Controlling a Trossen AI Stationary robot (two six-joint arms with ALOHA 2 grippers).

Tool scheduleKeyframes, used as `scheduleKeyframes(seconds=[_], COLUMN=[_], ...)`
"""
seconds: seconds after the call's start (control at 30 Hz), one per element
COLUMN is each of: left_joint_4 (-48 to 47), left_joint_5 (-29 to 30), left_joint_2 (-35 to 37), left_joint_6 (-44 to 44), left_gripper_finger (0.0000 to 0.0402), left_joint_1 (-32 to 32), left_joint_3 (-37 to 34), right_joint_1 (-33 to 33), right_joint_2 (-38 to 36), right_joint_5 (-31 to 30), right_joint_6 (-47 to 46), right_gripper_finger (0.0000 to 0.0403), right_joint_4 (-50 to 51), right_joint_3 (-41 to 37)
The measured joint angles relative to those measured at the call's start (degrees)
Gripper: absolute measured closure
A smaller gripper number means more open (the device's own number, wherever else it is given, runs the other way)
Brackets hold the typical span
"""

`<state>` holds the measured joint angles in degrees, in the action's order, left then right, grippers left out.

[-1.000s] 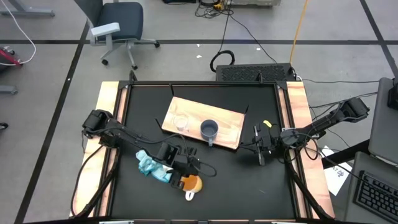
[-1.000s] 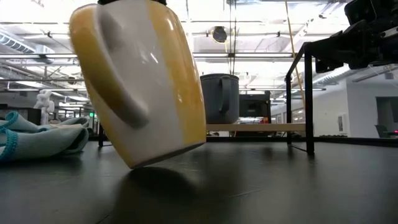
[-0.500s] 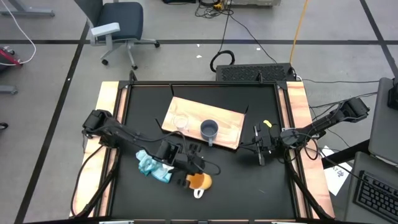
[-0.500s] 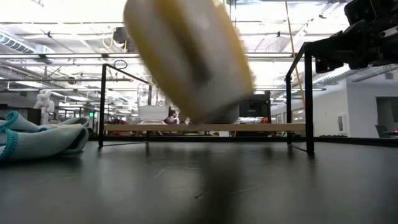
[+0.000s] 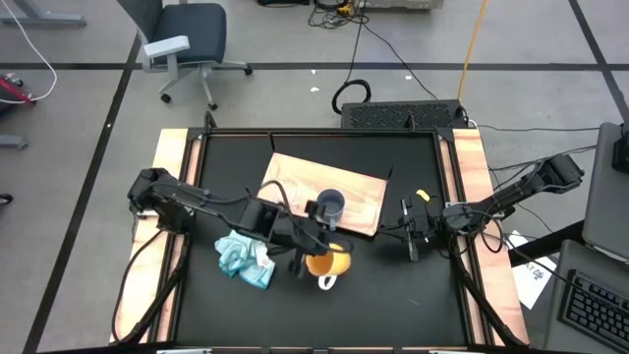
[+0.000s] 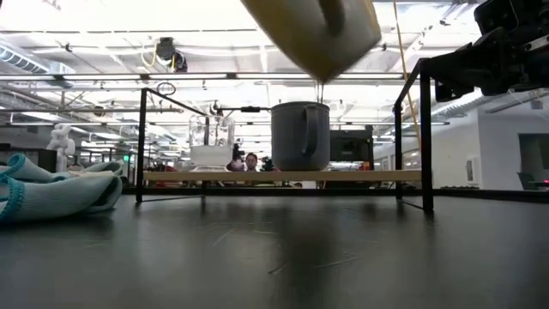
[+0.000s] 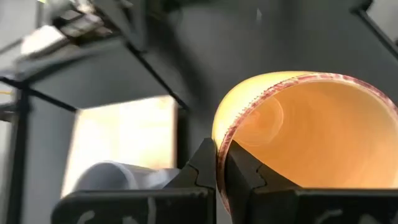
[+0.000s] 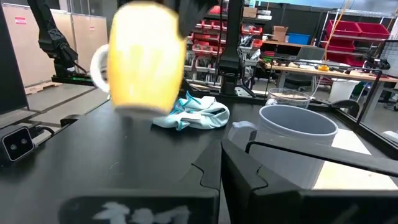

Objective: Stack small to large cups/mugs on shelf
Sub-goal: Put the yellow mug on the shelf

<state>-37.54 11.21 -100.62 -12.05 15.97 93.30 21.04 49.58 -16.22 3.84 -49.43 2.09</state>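
On the black surface [image 5: 393, 285] our left gripper [image 5: 316, 246] pinches the orange mug [image 5: 329, 264] by its rim, lifted near the shelf [image 5: 364, 192]. We should carry it level, clear of the grey-blue mug [image 5: 331, 206]. Our right gripper [image 5: 411, 248] waits, pressed together.

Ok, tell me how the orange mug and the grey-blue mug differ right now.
The orange mug hangs in the air, gripped at its rim by the left hand; the grey-blue mug stands free on the wooden shelf. The orange mug has a white handle, the grey-blue mug's handle matches its body. The orange mug is over the black tabletop, off the shelf. Both are handled mugs.
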Motion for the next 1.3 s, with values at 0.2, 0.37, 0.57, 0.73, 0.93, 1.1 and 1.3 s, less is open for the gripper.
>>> scheduleKeyframes(seconds=[0.2,0.37,0.57,0.73,0.93,1.1,1.3], left_joint_4=[0.20,1.66,9.51,16.62,22.23,25.92,32.15], left_joint_5=[4.17,7.06,9.10,9.67,6.94,2.63,-8.46], left_joint_2=[7.61,16.32,29.43,39.16,45.54,47.67,46.71], left_joint_6=[0.13,-0.28,0.19,2.14,3.19,2.09,3.33], left_gripper_finger=[0.0392,0.0392,0.0392,0.0392,0.0392,0.0392,0.0392], left_joint_1=[-1.71,-0.61,0.84,0.96,-1.01,-5.31,-13.58], left_joint_3=[-2.54,-7.40,-20.68,-31.66,-40.69,-45.36,-48.11], right_joint_1=[0.00,0.00,0.00,0.01,0.00,0.01,0.00], right_joint_2=[-0.02,-0.03,-0.02,-0.02,-0.02,-0.02,-0.02], right_joint_5=[-0.01,0.00,0.00,0.00,0.01,0.01,0.01], right_joint_6=[-0.03,-0.16,-0.16,-0.16,-0.16,-0.16,-0.16], right_gripper_finger=[0.0403,0.0403,0.0403,0.0403,0.0403,0.0403,0.0403], right_joint_4=[-0.17,-0.02,-0.07,-0.20,-0.52,-1.56,-2.16], right_joint_3=[0.00,0.00,0.00,0.00,0.00,0.00,0.00])
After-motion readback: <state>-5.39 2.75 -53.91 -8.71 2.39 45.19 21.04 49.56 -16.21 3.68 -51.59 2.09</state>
